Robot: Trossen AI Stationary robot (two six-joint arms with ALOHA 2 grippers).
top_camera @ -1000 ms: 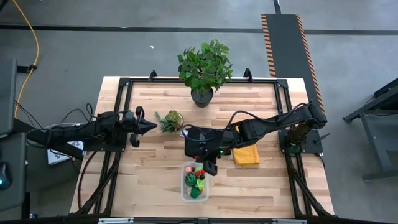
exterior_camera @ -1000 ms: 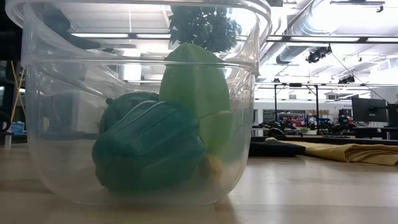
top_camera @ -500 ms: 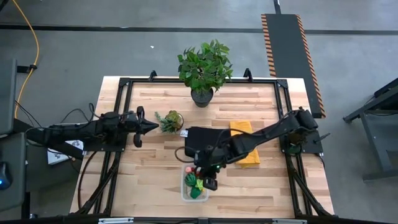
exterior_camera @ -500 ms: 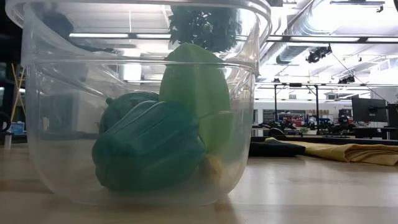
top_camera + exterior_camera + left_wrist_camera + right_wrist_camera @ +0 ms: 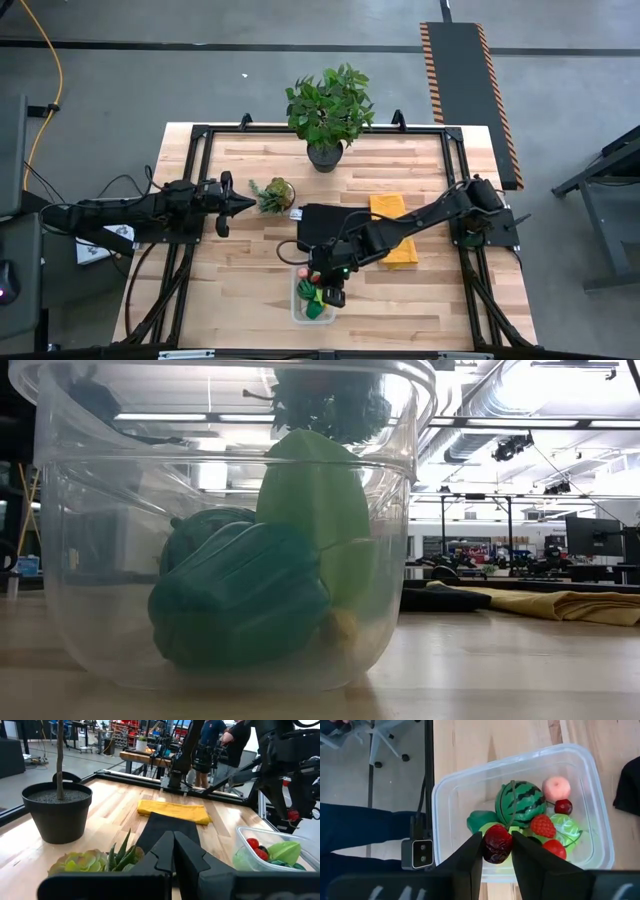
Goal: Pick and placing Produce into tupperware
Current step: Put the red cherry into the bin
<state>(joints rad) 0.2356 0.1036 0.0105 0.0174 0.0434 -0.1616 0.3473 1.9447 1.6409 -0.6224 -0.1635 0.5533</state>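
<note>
Right gripper (image 5: 497,847) holds a dark red fruit (image 5: 497,843) in its jaws above the container (image 5: 451,790); left gripper (image 5: 173,851) clenched, empty.

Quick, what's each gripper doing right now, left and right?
Left gripper: shut, empty, waiting beside the small succulent.
Right gripper: shut on a dark red fruit, above the tupperware.
</note>
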